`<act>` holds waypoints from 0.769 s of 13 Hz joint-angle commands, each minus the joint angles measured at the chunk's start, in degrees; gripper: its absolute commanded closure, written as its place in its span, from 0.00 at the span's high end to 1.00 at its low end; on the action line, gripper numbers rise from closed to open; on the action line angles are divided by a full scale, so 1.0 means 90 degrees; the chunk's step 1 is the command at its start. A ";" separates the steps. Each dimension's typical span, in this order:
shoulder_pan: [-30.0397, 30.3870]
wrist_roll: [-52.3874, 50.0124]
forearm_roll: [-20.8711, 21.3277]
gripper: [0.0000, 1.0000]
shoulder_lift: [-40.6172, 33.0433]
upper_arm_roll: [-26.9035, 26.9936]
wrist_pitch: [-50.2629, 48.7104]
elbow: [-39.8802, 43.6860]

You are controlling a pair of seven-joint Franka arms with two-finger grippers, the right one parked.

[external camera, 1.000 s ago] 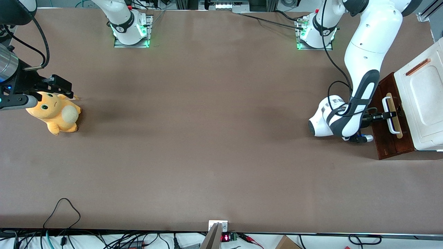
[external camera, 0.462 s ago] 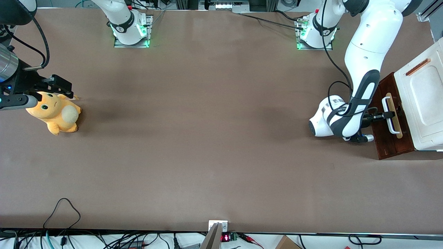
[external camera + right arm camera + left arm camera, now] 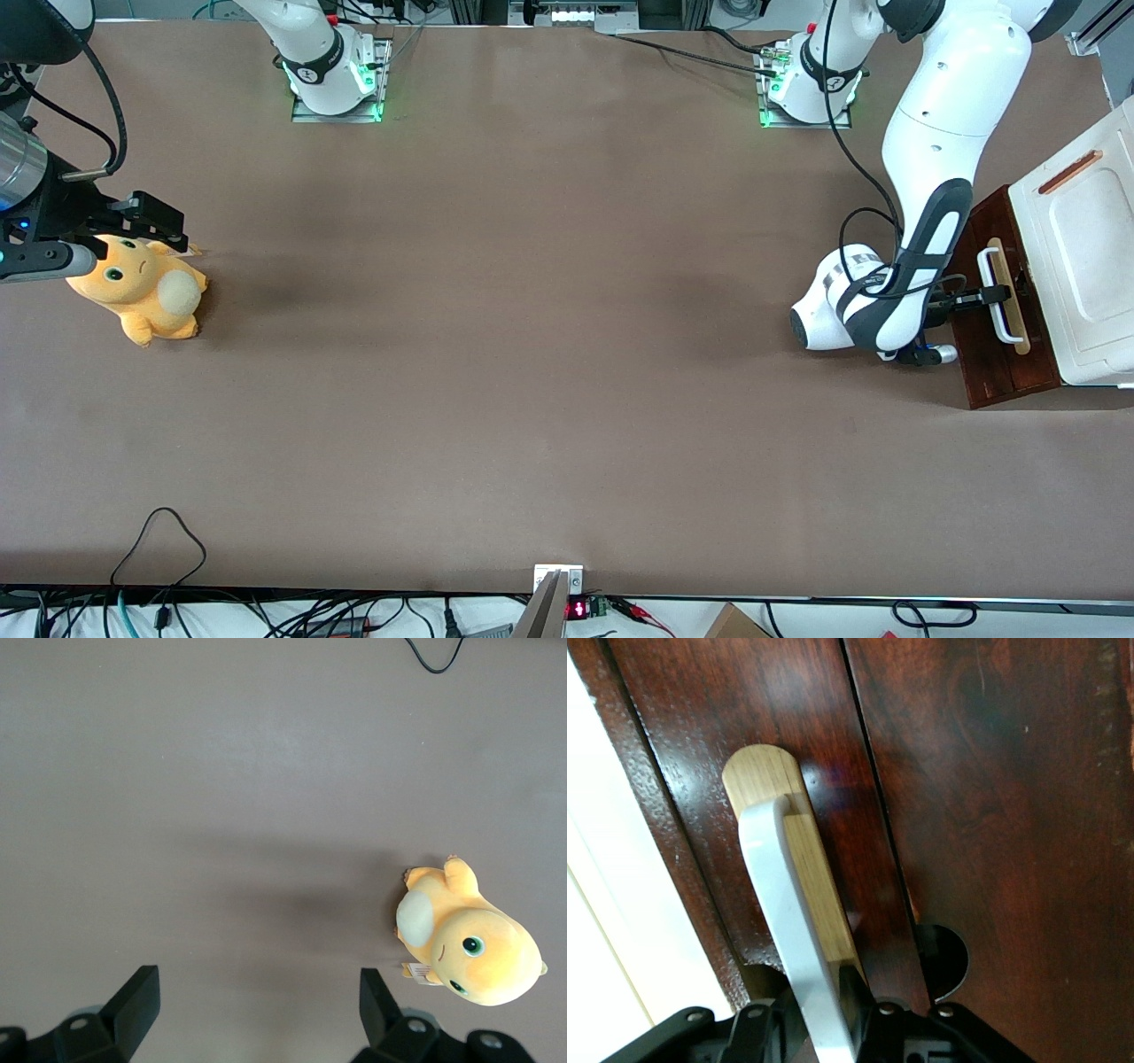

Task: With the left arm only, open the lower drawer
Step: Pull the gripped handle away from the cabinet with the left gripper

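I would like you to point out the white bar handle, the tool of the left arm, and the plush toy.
white bar handle [image 3: 793, 930], left wrist view, middle of the bar.
tool [image 3: 999, 293], front view, at the handle.
plush toy [image 3: 146, 288], front view, its body.

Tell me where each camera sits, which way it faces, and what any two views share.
Front view: high above the table, looking down; shows the left arm, its gripper at the white bar handle.
Left wrist view: on the working arm, facing the lower drawer front; gripper around the handle.
Right wrist view: looks down at the orange plush toy.
Shared: handle in the first two; plush in front and right wrist views.
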 commanded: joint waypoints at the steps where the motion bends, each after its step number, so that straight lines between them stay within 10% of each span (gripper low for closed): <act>1: -0.0024 0.0042 0.0054 0.18 -0.0039 -0.0053 -0.0084 -0.0014; 10: -0.0287 0.0032 -0.0112 0.17 -0.0029 -0.0053 -0.0152 0.0015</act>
